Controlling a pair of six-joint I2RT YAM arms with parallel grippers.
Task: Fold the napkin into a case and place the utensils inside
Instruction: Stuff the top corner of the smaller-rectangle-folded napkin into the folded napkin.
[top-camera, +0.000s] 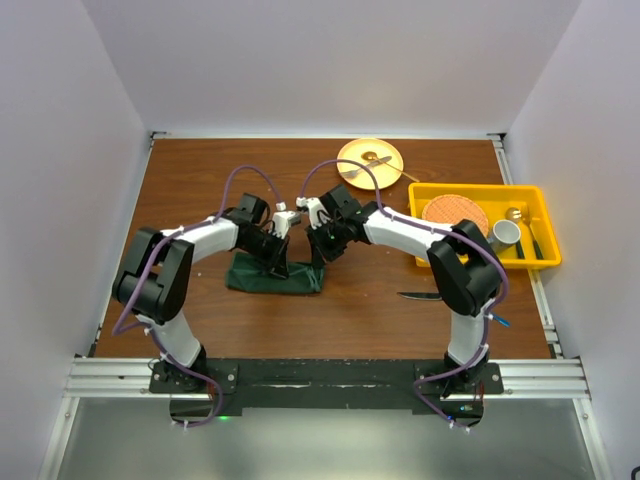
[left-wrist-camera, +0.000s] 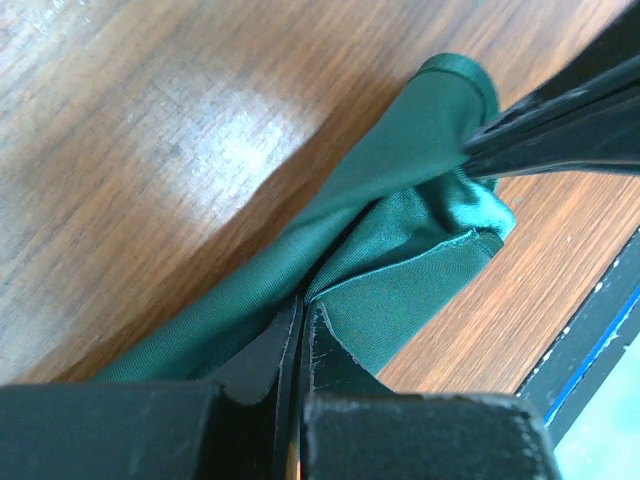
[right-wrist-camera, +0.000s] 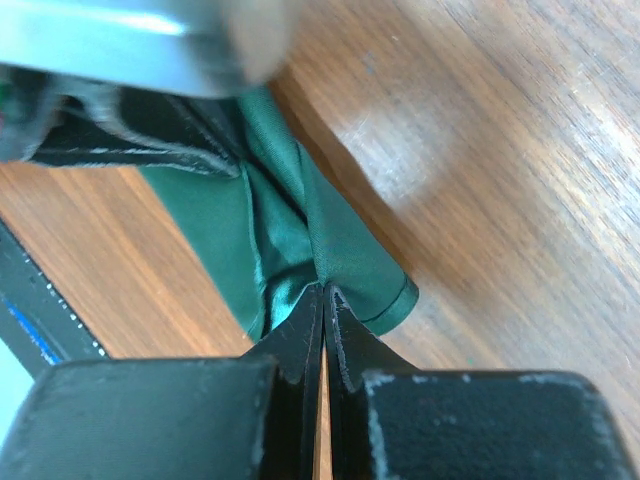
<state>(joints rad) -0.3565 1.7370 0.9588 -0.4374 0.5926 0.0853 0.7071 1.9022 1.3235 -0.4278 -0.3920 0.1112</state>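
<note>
- The folding step was in hand: the napkin (top-camera: 255, 279) lay as a bunched, partly folded green band just left of centre in the top view. It was not yet a tidy case.
- The left gripper (left-wrist-camera: 303, 305) had its jaws pressed together on a fold of the cloth at the bottom of its wrist view.
- The right gripper (right-wrist-camera: 323, 292) likewise pinched the cloth near its hemmed end.
- Seen from above, both grippers stood over the napkin's right half, near each other.
- The next move probably called for opening the left gripper to let go of the cloth. Even tension would matter, since the glossy cloth looked apt to twist or slide.
- The knife (top-camera: 420, 295) lay on the table right of centre, well apart from the cloth.
- The table (top-camera: 200, 180) was brown wood grain with a sheen, enclosed by plain white panels.
- A yellow plate (top-camera: 385, 148) and a yellow bin (top-camera: 480, 187) stood at the upper right.
</note>
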